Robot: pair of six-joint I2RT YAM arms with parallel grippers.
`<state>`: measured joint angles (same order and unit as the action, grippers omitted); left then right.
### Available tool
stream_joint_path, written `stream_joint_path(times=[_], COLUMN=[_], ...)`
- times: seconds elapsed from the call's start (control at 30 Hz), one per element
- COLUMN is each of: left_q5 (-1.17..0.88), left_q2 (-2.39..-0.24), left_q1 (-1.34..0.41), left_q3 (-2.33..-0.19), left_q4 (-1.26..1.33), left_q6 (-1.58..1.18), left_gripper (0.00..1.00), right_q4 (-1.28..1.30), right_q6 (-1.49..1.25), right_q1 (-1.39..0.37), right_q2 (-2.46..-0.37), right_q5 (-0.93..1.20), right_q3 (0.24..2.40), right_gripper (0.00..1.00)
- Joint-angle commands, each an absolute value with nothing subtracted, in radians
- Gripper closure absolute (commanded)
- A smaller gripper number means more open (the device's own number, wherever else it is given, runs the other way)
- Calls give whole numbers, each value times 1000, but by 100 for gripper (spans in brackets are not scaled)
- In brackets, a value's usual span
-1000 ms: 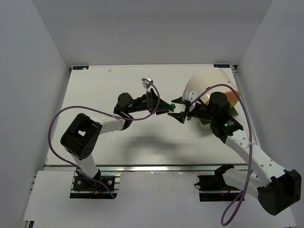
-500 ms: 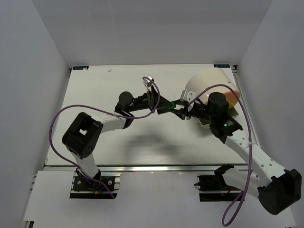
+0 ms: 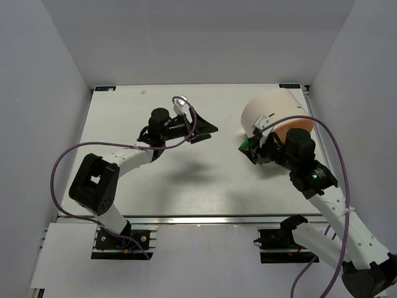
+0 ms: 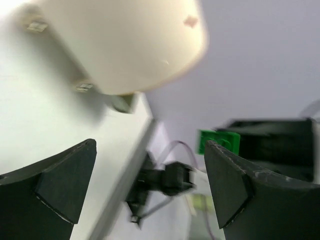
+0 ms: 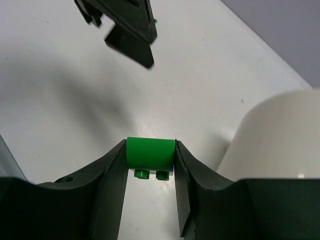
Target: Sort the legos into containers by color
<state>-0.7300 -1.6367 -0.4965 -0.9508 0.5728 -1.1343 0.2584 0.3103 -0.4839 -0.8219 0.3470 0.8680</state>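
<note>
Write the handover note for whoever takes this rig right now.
Left claw: open and empty, held above the middle of the table, clear of everything.
Right claw: shut on one green lego, studs facing down, held just beside the cream-white tub.
Other legos: none in view; the inside of the tub can be seen only in part, and no other container shows.
Done: green lego picked up and brought near the tub.
Left: drop it into the container for green, then locate and sort the remaining legos.

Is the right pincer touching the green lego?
Touching. Right wrist view: both fingers of the right pincer press against the green lego, no gap.
</note>
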Motion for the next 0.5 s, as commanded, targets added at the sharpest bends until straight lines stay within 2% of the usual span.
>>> stream_joint_path(times=[0.0, 0.13, 0.3, 0.47], left_q5=[-563, -425, -263, -192], left_q2=[-1554, -1517, -1517, -1526], left_q1=[-469, -439, -404, -374], left_q3=[-1043, -1100, -1170, -1209], left_q4=[113, -90, -305, -422], left_q6=[-852, -732, -629, -585], left_gripper=[2, 2, 2, 2], right_q4=[432, 495, 451, 393], right_q6=[198, 173, 129, 120], right_q1=[-469, -431, -400, -371], right_q2=[-769, -736, -726, -732], right_q5=[192, 114, -24, -112], right_q3=[902, 861, 776, 735], right_gripper=[100, 100, 100, 100])
